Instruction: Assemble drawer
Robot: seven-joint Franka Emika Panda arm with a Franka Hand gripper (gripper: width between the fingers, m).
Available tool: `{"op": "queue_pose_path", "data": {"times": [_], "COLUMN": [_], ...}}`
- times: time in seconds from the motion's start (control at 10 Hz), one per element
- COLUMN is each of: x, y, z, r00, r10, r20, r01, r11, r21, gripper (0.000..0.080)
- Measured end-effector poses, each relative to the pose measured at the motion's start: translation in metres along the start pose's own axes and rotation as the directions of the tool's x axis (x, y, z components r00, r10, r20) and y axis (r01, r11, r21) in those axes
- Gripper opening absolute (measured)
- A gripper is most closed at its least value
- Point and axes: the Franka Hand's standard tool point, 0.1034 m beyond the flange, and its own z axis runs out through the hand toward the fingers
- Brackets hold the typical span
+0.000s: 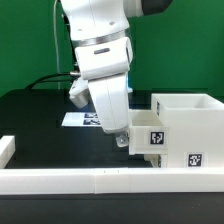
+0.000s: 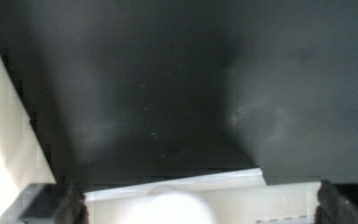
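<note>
Gripper stands spread beside the drawer box, gripping nothing. Likely insertion step; next needs pushing the small drawer inward.

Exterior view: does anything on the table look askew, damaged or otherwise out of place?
Nothing stands out. The white drawer box sits upright on the black table, undamaged, with the open gripper at its near corner, holding nothing.
</note>
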Motion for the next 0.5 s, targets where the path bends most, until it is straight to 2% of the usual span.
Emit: {"op": "queue_pose_path", "data": {"times": [0.3, 0.4, 0.5], "x": [-0.0002, -0.0021, 0.0028], "y": [0.0008, 0.0053, 0.0066], "z": [-0.0003, -0.0017, -0.0019], "r00": [1.000, 0.996, 0.997], "r10": [-0.016, -0.086, -0.078], "r20": [-0.001, 0.002, 0.002], "r01": [0.016, 0.086, 0.078], "r11": [1.000, 0.996, 0.996], "r21": [-0.005, -0.036, -0.038], "gripper": [0.0649, 0.0649, 0.0649]}}
